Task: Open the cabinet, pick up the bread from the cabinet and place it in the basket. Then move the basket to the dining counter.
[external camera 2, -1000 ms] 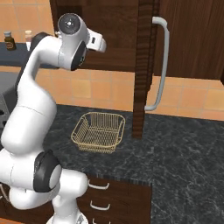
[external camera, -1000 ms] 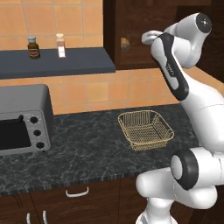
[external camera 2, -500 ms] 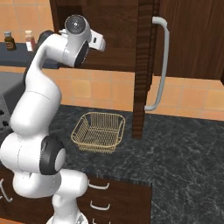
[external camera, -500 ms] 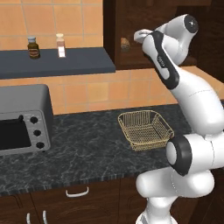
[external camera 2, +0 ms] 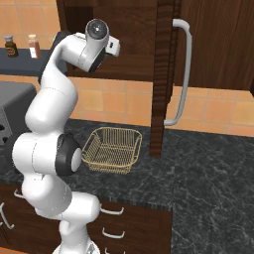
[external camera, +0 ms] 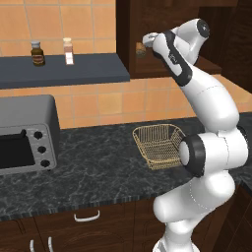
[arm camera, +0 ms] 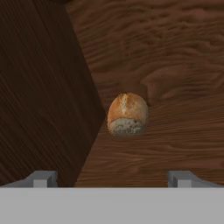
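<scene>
Reach into the cabinet [external camera 2: 124, 44] is under way: fingers [arm camera: 111, 178] wide apart, empty; next, advance and straddle the bread [arm camera: 127, 113].

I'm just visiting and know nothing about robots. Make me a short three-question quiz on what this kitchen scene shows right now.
1. True or false: the bread already lies in the basket.
2. The gripper is: A) shut on the bread, B) open, short of the bread, C) holding the basket.
3. Fill in: the cabinet door stands ____.

Key:
1. False. The bread sits on the wooden cabinet shelf; the basket rests on the black worktop.
2. B. In the hand view both fingertips stand wide apart with the bread ahead, untouched.
3. Open.
</scene>
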{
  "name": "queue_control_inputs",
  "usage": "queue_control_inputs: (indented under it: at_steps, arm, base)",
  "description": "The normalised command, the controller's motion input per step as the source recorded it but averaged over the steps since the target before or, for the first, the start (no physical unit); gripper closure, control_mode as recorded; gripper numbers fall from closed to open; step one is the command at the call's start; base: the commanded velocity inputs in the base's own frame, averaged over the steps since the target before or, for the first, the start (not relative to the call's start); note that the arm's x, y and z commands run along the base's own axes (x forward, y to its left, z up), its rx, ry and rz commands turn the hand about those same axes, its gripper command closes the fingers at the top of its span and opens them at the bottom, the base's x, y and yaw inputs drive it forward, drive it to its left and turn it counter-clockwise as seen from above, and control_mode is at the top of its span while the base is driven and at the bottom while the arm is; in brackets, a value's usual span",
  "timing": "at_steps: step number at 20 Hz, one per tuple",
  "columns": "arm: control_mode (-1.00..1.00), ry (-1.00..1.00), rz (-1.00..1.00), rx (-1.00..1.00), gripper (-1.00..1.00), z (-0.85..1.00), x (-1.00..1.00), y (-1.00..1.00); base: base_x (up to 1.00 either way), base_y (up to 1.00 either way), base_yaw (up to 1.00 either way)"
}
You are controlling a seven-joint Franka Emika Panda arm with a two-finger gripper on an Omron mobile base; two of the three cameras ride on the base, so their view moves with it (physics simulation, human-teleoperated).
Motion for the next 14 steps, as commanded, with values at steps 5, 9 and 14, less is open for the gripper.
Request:
queue_control_inputs:
  at_steps: [5,9,14]
  arm:
    - [-1.0,0.09,0.08,0.0,-1.0,-0.03,0.61,0.11]
    - [-1.0,0.11,0.0,0.0,-1.0,-0.07,0.58,0.23]
    - [-1.0,0.1,0.0,0.0,-1.0,-0.1,0.61,0.24]
  base:
    - [0.0,0.0,0.0]
    - [0.0,0.0,0.0]
    - [0.0,0.0,0.0]
